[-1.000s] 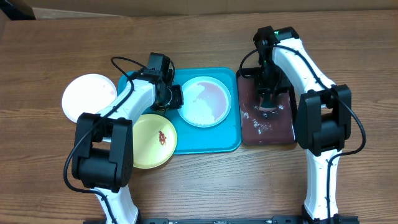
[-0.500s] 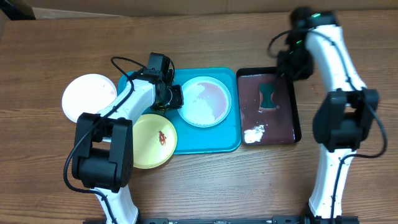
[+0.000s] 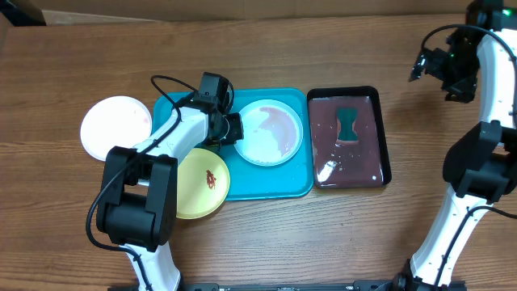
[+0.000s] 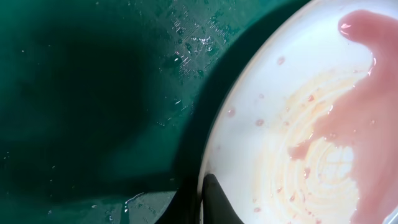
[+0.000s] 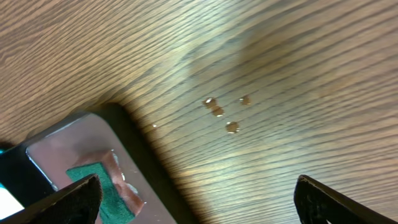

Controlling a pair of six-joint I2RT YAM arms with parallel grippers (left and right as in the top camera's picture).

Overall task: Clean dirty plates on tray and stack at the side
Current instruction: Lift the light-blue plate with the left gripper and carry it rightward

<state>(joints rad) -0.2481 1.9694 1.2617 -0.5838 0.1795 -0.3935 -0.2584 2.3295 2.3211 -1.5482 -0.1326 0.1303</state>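
Three small round plastic plates in sight, one of them inside the large turquoise rectangular plastic tray (image 3: 275, 182): the pale blue plate (image 3: 271, 133), flat in the tray's upper right part, a thin pink watery film over much of it. Yellow-green plate (image 3: 202, 194) with a reddish-brown smear overlaps the tray's lower left corner, partly hidden under the left arm; white plate (image 3: 115, 127) lies on the wooden table (image 3: 266, 242) left of the tray, apart from it. Narrow black tray (image 3: 343, 90) just right of the turquoise one holds dark reddish liquid with a patch of white glare, and a green sponge. Left gripper (image 3: 233, 129) closed at the pale blue plate's left rim; its wrist view shows two dark fingertips (image 4: 214, 202), one on each side of that rim. Only that view shows swirl marks in the film. Right gripper (image 3: 426, 65) spread wide, holding nothing, over the table beyond the black tray's upper right; only its wrist view shows droplets (image 5: 224, 112) on the wood.
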